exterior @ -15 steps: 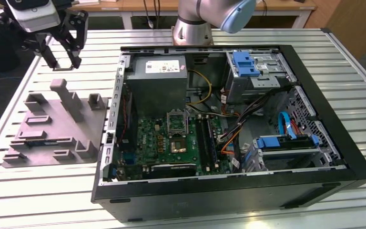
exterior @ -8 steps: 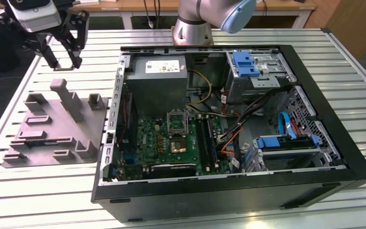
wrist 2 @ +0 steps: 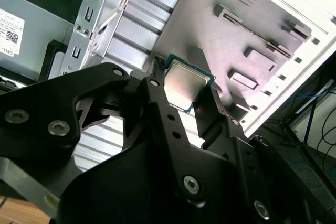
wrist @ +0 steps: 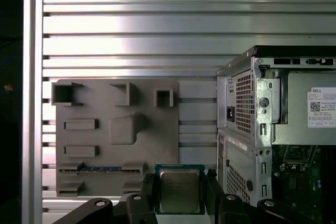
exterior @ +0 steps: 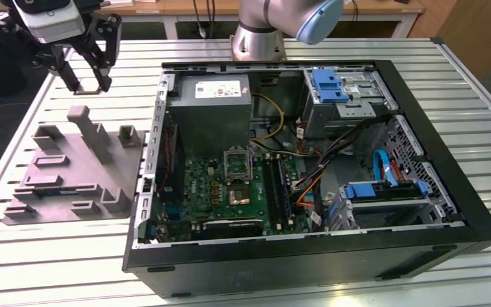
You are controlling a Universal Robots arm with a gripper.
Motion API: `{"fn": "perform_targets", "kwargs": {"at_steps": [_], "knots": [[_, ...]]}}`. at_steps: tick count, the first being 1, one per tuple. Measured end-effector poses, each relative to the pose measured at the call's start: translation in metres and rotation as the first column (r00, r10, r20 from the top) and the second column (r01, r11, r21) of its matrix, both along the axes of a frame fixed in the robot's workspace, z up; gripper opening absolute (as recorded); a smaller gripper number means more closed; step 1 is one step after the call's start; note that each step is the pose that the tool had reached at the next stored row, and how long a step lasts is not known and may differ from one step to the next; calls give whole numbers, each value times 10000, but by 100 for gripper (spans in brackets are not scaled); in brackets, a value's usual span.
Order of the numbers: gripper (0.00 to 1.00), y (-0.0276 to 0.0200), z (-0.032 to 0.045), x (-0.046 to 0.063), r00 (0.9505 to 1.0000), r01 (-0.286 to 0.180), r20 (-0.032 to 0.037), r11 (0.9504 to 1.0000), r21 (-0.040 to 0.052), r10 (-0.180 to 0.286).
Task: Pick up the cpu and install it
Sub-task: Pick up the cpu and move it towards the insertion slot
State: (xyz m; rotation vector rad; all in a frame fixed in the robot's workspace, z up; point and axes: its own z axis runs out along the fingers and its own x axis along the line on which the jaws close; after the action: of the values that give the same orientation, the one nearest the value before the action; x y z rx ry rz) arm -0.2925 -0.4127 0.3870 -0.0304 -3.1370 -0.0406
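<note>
We see the gripper (exterior: 87,82) hanging above the slatted table (exterior: 58,256), near the grey moulded holder (exterior: 66,173) at the exterior view's left. In both wrist views its fingers (wrist 2: 163,111) clamp the cpu (wrist: 179,191) by opposite edges, silvery top showing, well apart from the open computer case (exterior: 475,217).

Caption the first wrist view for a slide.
Gripper clamping the cpu above the slatted table, grey holder beside the open computer case.
</note>
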Motion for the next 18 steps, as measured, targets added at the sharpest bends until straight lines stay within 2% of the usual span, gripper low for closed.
{"fn": "perform_targets", "kwargs": {"at_steps": [18], "knots": [[47, 0, -2, 47, 10000, 0, 0, 10000, 0, 0]]}}
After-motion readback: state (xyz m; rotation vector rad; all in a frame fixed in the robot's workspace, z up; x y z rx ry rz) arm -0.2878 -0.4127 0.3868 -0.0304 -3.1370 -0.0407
